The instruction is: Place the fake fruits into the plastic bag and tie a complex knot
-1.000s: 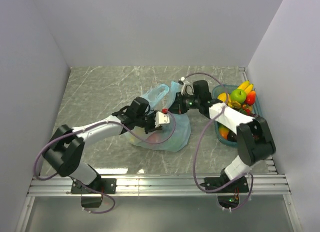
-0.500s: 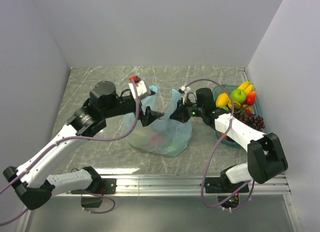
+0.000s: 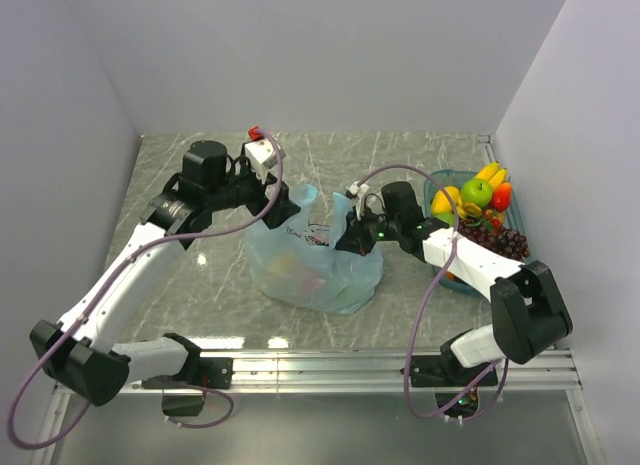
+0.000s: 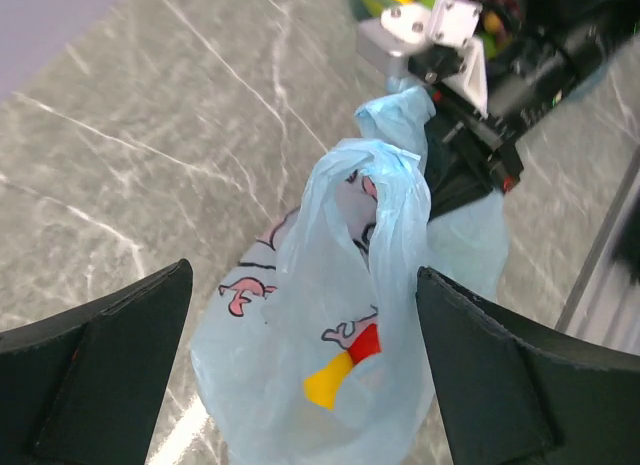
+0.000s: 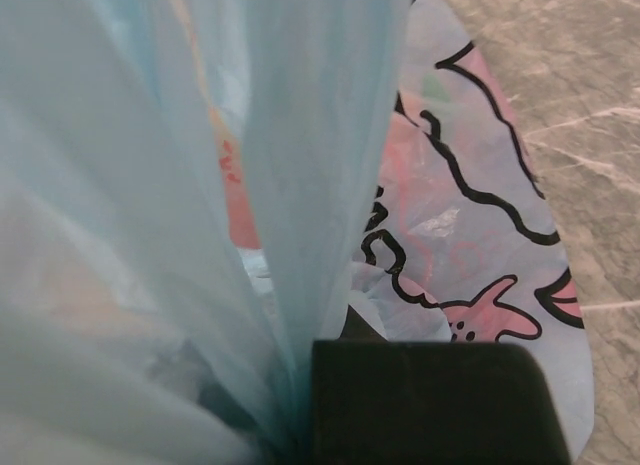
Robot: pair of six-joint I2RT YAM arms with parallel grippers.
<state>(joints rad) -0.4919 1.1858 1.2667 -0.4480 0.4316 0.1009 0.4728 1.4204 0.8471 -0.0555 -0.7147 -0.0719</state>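
The light-blue plastic bag (image 3: 312, 260) stands in the middle of the table with its top gathered upward. My right gripper (image 3: 352, 231) is shut on the bag's right handle (image 4: 402, 113), and blue film (image 5: 300, 165) fills its view above the dark finger (image 5: 430, 400). My left gripper (image 3: 278, 205) hovers open above the bag's back-left side and holds nothing; the bag (image 4: 340, 325) lies below, between the fingers (image 4: 105, 375). A yellow and red patch (image 4: 345, 370) shows through the plastic. Fake fruits sit in the tray: banana (image 3: 488, 172), green apple (image 3: 477, 192), grapes (image 3: 503, 243).
The rigid teal tray (image 3: 437, 185) stands at the right by the side wall. White walls close the left, back and right. A metal rail (image 3: 320, 365) runs along the near edge by the arm bases.
My left gripper opened, came up from the bag's mouth and moved back and left above it. The bag's right handle is still held up by the right gripper.
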